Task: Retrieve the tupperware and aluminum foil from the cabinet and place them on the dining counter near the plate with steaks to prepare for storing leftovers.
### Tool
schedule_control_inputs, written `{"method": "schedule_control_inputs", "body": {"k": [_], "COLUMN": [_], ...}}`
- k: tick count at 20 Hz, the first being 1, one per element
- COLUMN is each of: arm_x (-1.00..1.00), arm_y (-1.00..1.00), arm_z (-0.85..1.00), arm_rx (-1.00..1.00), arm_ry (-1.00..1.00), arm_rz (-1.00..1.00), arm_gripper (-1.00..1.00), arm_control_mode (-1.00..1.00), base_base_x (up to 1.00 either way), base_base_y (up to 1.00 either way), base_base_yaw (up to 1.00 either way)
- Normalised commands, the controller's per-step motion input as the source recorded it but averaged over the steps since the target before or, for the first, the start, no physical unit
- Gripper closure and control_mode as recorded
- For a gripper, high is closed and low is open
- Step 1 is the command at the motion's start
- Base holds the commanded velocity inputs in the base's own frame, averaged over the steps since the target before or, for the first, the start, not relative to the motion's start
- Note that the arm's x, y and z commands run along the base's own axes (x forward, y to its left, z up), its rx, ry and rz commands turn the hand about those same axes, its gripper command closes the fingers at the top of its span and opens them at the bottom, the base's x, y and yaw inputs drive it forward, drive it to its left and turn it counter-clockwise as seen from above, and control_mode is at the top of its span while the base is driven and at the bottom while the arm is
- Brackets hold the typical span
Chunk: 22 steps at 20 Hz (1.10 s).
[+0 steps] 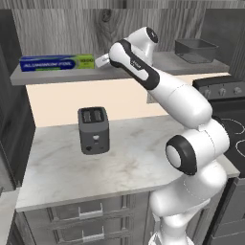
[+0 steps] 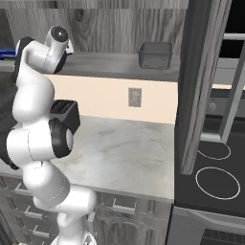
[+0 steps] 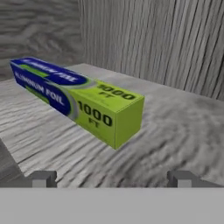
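Observation:
The aluminum foil is a long blue carton with a lime-green end, lying on the left of the cabinet shelf. In the hand view the aluminum foil lies just ahead, its green end nearest and slightly left of centre. My gripper is open, its two fingertips spread wide and short of the carton, with nothing between them. From the left base view the gripper hovers over the shelf just right of the foil's green end. The tupperware, a dark grey open tub, sits at the shelf's right end, also seen as tupperware.
A black two-slot toaster stands on the white marbled worktop below the shelf. A stove is to the right. An open dark cabinet door hangs at the right of the shelf. Drawer units sit under the worktop.

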Motion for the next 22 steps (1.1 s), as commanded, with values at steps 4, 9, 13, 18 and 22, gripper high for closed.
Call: {"method": "schedule_control_inputs", "body": {"k": [4, 9, 13, 18, 22], "arm_x": [0.29, 0.42, 0.46, 0.43, 0.43], "arm_y": [0.01, 0.09, 0.25, 0.24, 0.15], "arm_z": [-0.11, -0.01, 0.0, 0.0, 0.0], "arm_rx": [0.0, 0.0, 0.0, 0.0, 0.0], "arm_ry": [0.0, 0.0, 0.0, 0.0, 0.0], "arm_rz": [0.07, 0.07, 0.08, 0.08, 0.08], "arm_gripper": [-1.0, -1.0, -1.0, -1.0, -1.0], "arm_control_mode": [-1.0, -1.0, -1.0, -1.0, -1.0], "base_base_x": [0.0, 0.0, 0.0, 0.0, 0.0], "base_base_y": [0.0, 0.0, 0.0, 0.0, 0.0], "base_base_yaw": [0.0, 0.0, 0.0, 0.0, 0.0]}}
